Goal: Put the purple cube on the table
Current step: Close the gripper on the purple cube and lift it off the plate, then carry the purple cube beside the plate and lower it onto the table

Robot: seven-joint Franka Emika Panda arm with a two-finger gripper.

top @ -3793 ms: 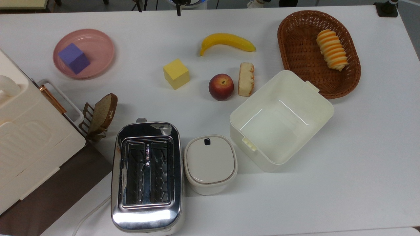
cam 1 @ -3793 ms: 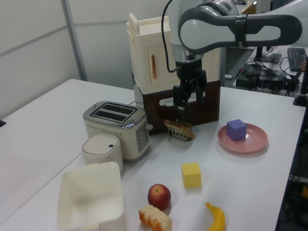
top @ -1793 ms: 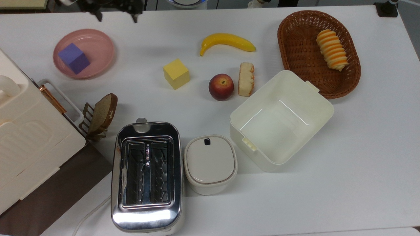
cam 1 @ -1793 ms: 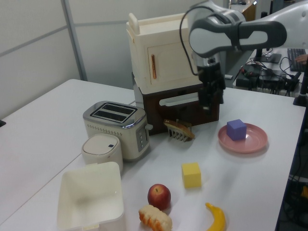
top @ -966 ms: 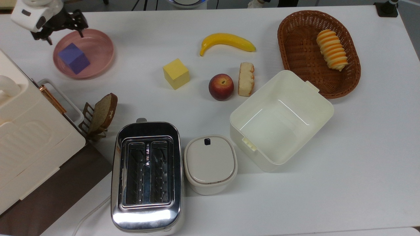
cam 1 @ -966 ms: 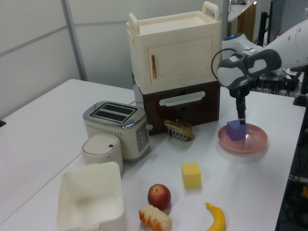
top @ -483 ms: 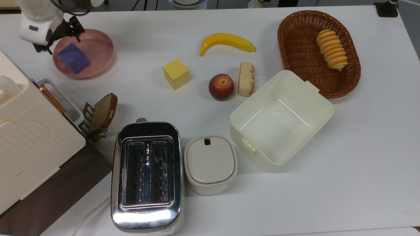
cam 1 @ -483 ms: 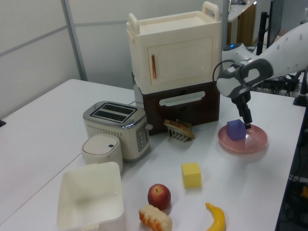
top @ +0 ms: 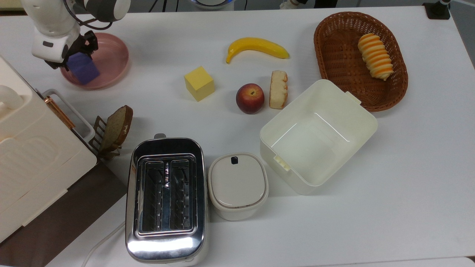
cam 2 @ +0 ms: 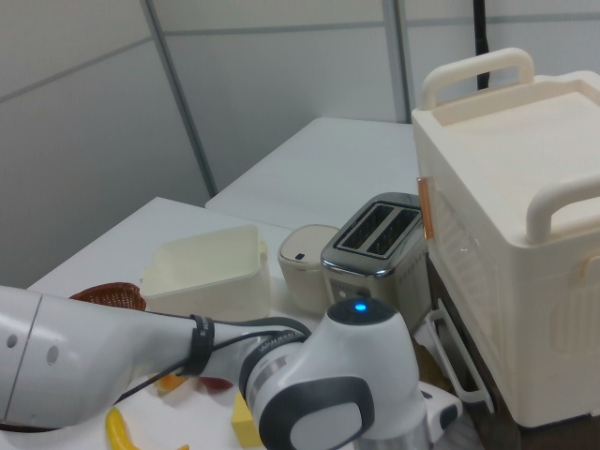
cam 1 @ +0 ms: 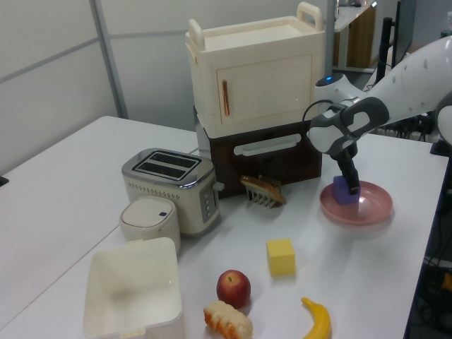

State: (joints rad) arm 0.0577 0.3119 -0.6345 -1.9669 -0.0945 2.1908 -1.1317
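The purple cube (top: 84, 72) rests on the round pink plate (top: 111, 59) at the top view's far left; its upper-left part is hidden by the white hand. My gripper (top: 75, 59) has come down over the cube and stands open, one black finger (top: 91, 41) at the cube's upper right and the other at its lower left. In the left view the gripper (cam 1: 349, 185) reaches down to the cube (cam 1: 342, 192) on the plate (cam 1: 367, 208). The white table (top: 371, 222) lies all around.
A yellow cube (top: 199, 83), peach (top: 250, 98), bread piece (top: 278, 89) and banana (top: 256, 47) lie mid-table. A white bin (top: 365, 122), wicker basket (top: 330, 70), lidded pot (top: 237, 185), toaster (top: 165, 200), toast rack (top: 113, 131) and cream cabinet (top: 33, 155) stand around.
The arm has swung from near the cabinet over to the pink plate and come down, so the gripper now sits around the purple cube. The cube has stayed on the plate.
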